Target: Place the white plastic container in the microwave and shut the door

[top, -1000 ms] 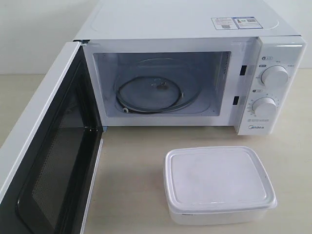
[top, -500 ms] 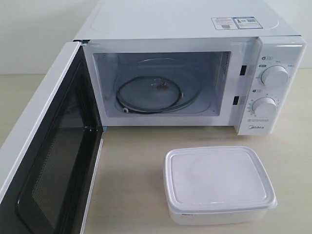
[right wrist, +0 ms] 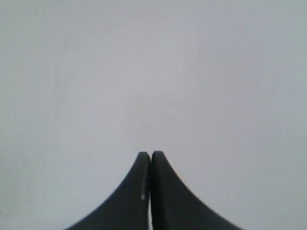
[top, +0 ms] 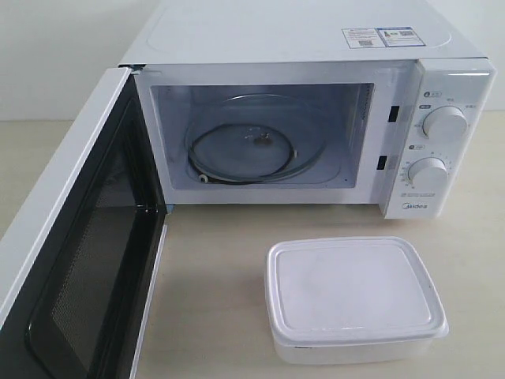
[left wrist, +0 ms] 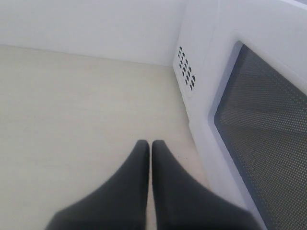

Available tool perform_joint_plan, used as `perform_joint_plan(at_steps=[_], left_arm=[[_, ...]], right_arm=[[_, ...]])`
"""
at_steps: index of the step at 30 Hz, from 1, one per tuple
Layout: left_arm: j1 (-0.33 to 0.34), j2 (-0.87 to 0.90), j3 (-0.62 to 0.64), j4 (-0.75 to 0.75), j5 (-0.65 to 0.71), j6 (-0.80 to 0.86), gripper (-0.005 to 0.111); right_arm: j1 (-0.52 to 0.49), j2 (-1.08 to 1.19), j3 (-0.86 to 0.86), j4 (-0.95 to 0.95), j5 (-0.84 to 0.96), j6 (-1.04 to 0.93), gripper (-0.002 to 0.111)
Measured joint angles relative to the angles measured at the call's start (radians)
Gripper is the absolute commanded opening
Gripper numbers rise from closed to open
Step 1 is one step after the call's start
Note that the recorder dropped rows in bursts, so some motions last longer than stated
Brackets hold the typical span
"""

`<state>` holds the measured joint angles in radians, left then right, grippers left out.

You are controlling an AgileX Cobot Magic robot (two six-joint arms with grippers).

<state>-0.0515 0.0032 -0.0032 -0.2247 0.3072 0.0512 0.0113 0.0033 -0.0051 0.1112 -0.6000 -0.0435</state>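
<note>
The white plastic container (top: 355, 298) rests lid-on upon the table in front of the microwave (top: 316, 118), towards the right. Its door (top: 79, 260) is swung wide open at the left, black perforated inner face showing, and the glass turntable (top: 245, 151) lies bare inside. Neither arm appears in the exterior view. My left gripper (left wrist: 150, 145) is shut with nothing in it, hovering over the table beside the door's outer face (left wrist: 259, 120). My right gripper (right wrist: 150, 155) is shut and empty too, facing only a plain pale surface.
Two round dials (top: 443, 123) sit on the microwave's right panel. The beige table (top: 213, 276) stretches between the open door and the container. A white wall (left wrist: 91, 24) stands behind the table in the left wrist view.
</note>
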Motion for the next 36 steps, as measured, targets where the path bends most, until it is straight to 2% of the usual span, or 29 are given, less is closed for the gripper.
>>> perform_joint_plan(at_steps=[2, 5, 8, 11, 14, 20, 36], left_arm=[[0.0, 0.0, 0.0, 0.0, 0.0, 0.0, 0.004], [0.0, 0.0, 0.0, 0.0, 0.0, 0.0, 0.004], [0.0, 0.0, 0.0, 0.0, 0.0, 0.0, 0.004], [0.0, 0.0, 0.0, 0.0, 0.0, 0.0, 0.004], [0.0, 0.0, 0.0, 0.0, 0.0, 0.0, 0.004], [0.0, 0.0, 0.0, 0.0, 0.0, 0.0, 0.004], [0.0, 0.0, 0.0, 0.0, 0.0, 0.0, 0.004]], right_arm=[[0.0, 0.0, -0.046, 0.111, 0.057, -0.083, 0.0], [0.0, 0.019, -0.171, 0.316, 0.246, -0.329, 0.0], [0.0, 0.114, -0.295, 0.413, 0.442, -0.496, 0.0], [0.0, 0.224, -0.386, 0.449, 0.63, -0.548, 0.0], [0.0, 0.318, -0.424, 0.457, 0.743, -0.552, 0.0], [0.0, 0.409, -0.43, 0.457, 0.777, -0.552, 0.0], [0.0, 0.414, -0.431, 0.528, 0.71, -0.515, 0.0]])
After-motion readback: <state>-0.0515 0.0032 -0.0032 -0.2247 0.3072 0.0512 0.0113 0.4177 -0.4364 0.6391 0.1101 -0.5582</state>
